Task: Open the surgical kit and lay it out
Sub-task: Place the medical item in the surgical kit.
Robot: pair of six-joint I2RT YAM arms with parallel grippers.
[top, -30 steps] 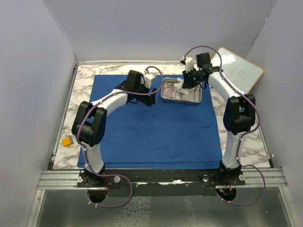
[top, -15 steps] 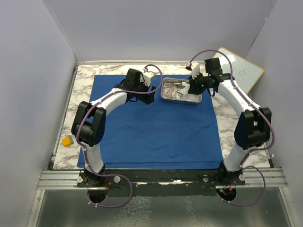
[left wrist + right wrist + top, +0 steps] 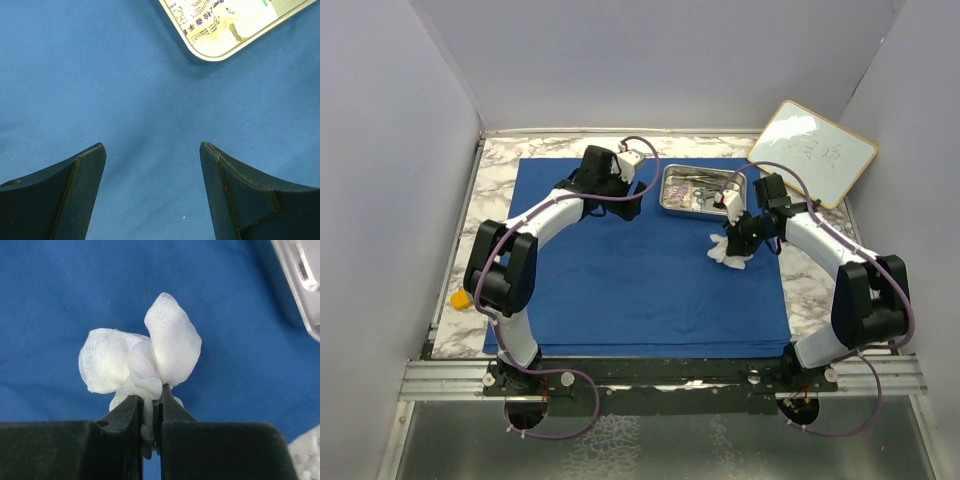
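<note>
Far left: small yellow block (image 3: pixel 463 298) on the marble worktop (image 3: pixel 505 160), just off the edge of the blue cloth (image 3: pixel 620 290). The cloth is spread flat and covers most of the worktop.

Left jaws: released and spread wide over bare cloth, just left of the tray's near corner. Nothing between them.

Centre back: steel tray (image 3: pixel 670 207) sits on the cloth. Instruments inside are too small to sort. Left wrist view shows a printed packet (image 3: pixel 215 20) in its corner.

Right of centre: right jaws clenched on the white gauze (image 3: pixel 150 350), a crumpled wad pinched at its lower end, over the cloth just in front of the tray's right end. Cannot tell if the gauze touches the cloth.

Far right: whiteboard (image 3: pixel 812 150) at the back corner, beyond the cloth.
</note>
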